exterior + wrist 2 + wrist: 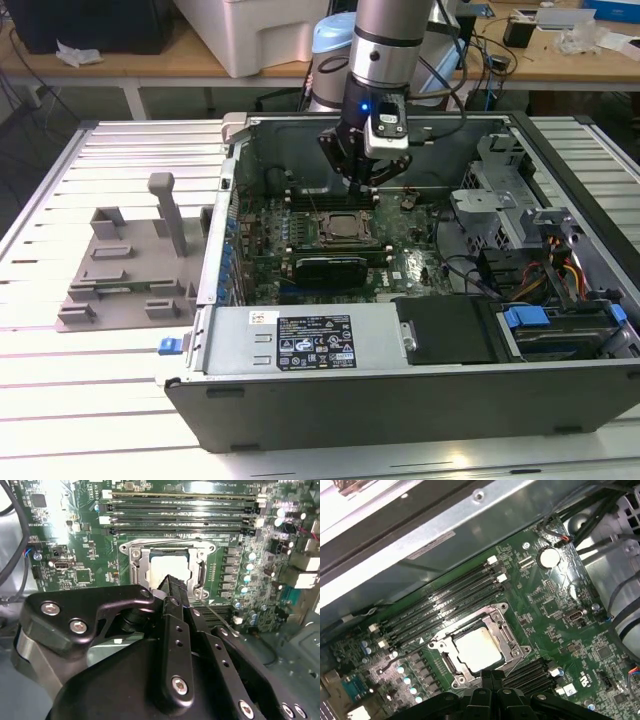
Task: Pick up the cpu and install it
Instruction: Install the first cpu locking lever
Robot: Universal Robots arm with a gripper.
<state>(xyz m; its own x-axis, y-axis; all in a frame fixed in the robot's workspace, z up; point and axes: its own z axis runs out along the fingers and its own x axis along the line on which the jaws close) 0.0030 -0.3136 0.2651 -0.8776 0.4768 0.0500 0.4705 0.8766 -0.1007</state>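
Pincer [366, 186] points straight down inside the open computer case [400, 400], hanging off a near-vertical wrist. The arm drops in from the top of the exterior view. Fingers look clenched together with nothing between them: in the first wrist view the tips [492, 674] meet along a thin seam, and in the second wrist view a single black finger [172, 585] projects over the socket.

In the exterior view the tips sit above the far edge of the socket area, clear of the board; I can't judge how large the gap is.

cpu [477, 647] is not in the grasp. It lies flat in the socket frame [437, 645] on the motherboard [560, 605], pale top facing up, with the metal bracket around it. It also shows in the second wrist view [167, 566], just past the fingertip, and in the exterior view [346, 228], below the pincer.

Memory slots [445, 605] run along both sides of the socket.

Case rests on a slatted worktop [100, 420]. Grey fixture plate [120, 290] with upright posts sits on the worktop at the exterior view's left, well apart from the arm.
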